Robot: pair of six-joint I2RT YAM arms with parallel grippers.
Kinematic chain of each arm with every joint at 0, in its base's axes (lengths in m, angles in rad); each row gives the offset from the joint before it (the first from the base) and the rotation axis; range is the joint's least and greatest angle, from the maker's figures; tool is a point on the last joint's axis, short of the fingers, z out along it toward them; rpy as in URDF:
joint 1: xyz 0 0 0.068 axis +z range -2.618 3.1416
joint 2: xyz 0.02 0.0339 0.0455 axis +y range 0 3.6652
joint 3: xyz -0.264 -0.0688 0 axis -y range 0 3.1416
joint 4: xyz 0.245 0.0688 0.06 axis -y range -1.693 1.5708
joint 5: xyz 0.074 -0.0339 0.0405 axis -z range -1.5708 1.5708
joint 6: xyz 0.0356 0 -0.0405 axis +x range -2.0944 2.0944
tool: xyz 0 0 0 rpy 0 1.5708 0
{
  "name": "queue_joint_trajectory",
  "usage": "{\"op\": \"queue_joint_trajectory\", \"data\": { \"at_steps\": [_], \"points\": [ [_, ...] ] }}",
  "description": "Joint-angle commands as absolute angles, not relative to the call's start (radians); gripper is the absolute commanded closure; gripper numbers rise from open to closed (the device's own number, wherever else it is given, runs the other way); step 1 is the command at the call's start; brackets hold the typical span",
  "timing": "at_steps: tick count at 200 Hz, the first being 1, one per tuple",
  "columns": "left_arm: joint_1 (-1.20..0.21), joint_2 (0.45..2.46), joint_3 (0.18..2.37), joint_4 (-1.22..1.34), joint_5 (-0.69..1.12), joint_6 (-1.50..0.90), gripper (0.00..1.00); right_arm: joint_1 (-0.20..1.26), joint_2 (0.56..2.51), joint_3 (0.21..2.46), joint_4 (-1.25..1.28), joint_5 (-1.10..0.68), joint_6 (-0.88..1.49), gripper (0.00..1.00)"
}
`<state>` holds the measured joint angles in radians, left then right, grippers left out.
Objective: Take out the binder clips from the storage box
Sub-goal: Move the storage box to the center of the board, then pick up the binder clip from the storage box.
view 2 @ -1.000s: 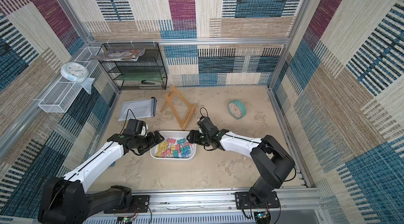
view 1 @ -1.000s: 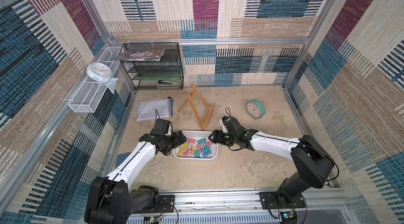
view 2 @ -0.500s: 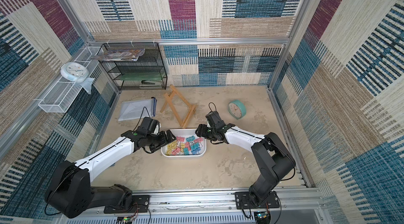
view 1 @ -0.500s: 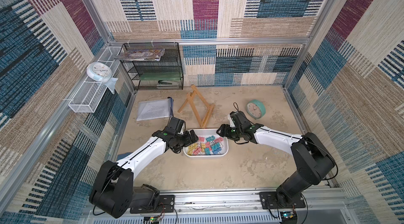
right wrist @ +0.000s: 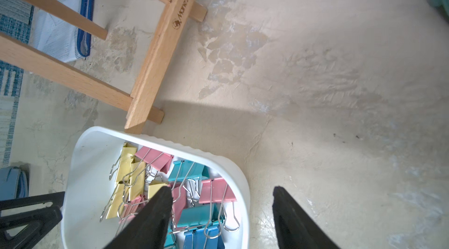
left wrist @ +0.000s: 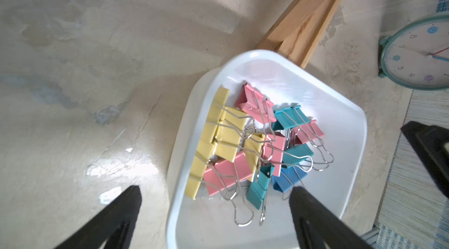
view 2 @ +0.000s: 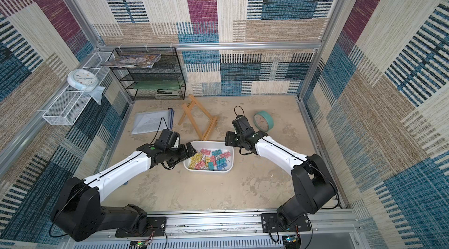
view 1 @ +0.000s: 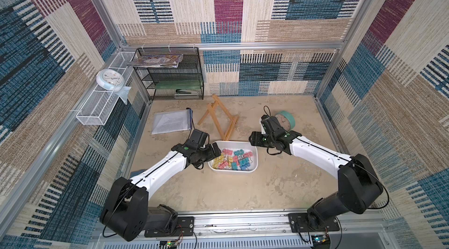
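Roughly a dozen binder clips (left wrist: 230,136) lie heaped in the storage box (view 1: 230,175), mid-table, none out yet; their wire handles interlock, so I judge that lifting one could drag neighbours up and drop them anywhere; the left gripper (view 1: 217,150) stands wide apart astride the box's left wall, the right gripper (view 1: 252,139) also apart and empty astride its far right corner; closing either where it stands would pinch plastic, not a clip, and could tip the box if it is as light as it looks; its far rim sits against or just beside the wooden easel (view 1: 216,116), which a shove might shift.
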<state>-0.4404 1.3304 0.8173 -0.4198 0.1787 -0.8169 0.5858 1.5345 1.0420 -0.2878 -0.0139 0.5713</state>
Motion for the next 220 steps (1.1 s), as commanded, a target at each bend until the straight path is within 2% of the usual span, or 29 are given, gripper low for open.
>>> {"op": "queue_joint_trajectory", "data": {
  "at_steps": [1,23,43,74,136,220],
  "points": [
    [-0.440,1.297,0.808,-0.431,0.156,-0.790,0.01,0.601,1.531,1.058,-0.306,-0.113,0.529,0.41],
    [-0.442,1.243,0.799,-0.405,0.146,-0.767,0.01,0.642,1.564,1.072,-0.278,-0.114,0.606,0.49],
    [-0.443,1.220,0.802,-0.353,0.210,-0.716,0.02,0.684,1.634,1.118,-0.311,-0.072,0.661,0.55],
    [-0.459,1.223,0.832,-0.345,0.280,-0.680,0.02,0.732,1.712,1.161,-0.327,-0.043,0.743,0.56],
    [-0.494,1.223,0.812,-0.313,0.258,-0.698,0.01,0.749,1.765,1.161,-0.337,0.003,0.840,0.57],
    [-0.494,1.220,0.813,-0.323,0.240,-0.687,0.00,0.751,1.800,1.170,-0.309,-0.021,0.865,0.68]
  ]
}}
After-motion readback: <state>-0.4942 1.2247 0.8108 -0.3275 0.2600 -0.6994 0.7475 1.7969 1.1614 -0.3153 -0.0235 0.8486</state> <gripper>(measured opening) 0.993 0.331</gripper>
